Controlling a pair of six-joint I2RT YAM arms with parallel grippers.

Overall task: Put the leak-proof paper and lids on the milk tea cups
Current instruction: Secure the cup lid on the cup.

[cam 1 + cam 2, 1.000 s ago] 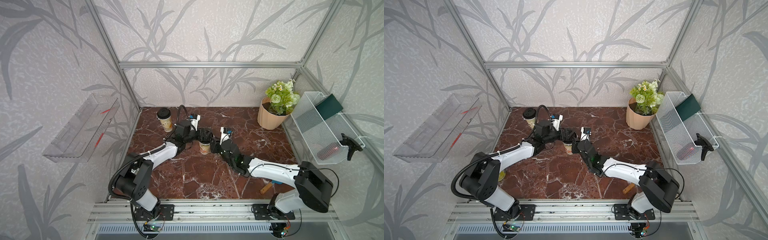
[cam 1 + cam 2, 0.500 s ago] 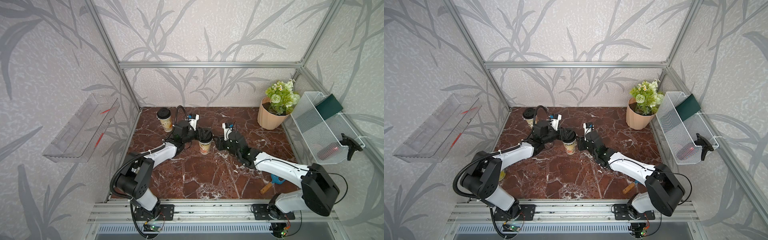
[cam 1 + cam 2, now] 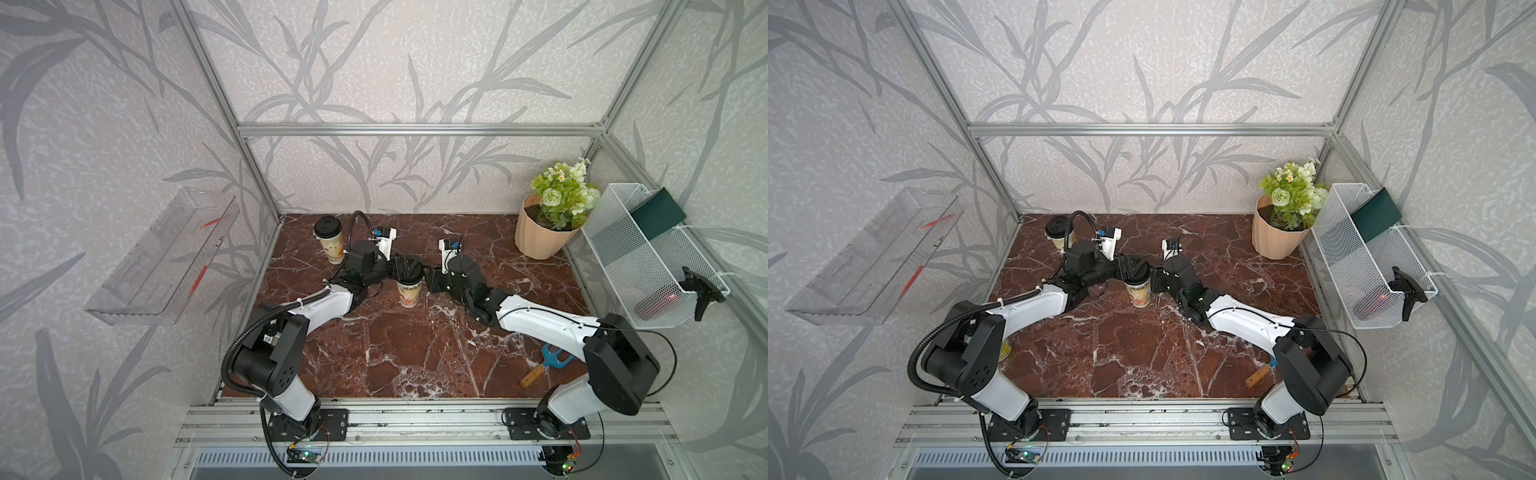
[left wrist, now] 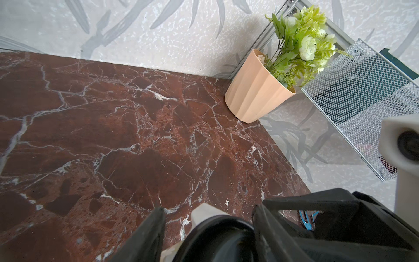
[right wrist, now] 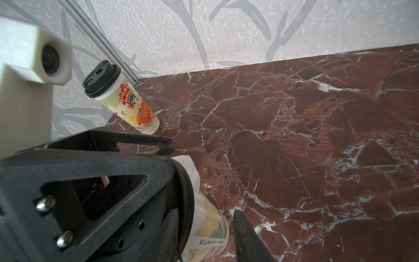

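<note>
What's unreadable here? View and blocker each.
- Paper on the centre cup: right wrist view shows only a crumpled edge; lid and left end effector cover the rest.
- Right end effector: both fingertips visible there, with a gap between; the left one is hard to make out against the black left end effector.
- Left end effector's grip on the lid: cut by the left wrist frame edge.
- Back cup: cap hides any paper, every view.

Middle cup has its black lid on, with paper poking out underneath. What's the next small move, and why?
Probably the left gripper should press the black lid down a little. It straddles the lid on the middle cup, and the leak-proof paper bunches out under the rim, so the lid may not be seated. The right gripper sits beside the cup to steady it.
</note>
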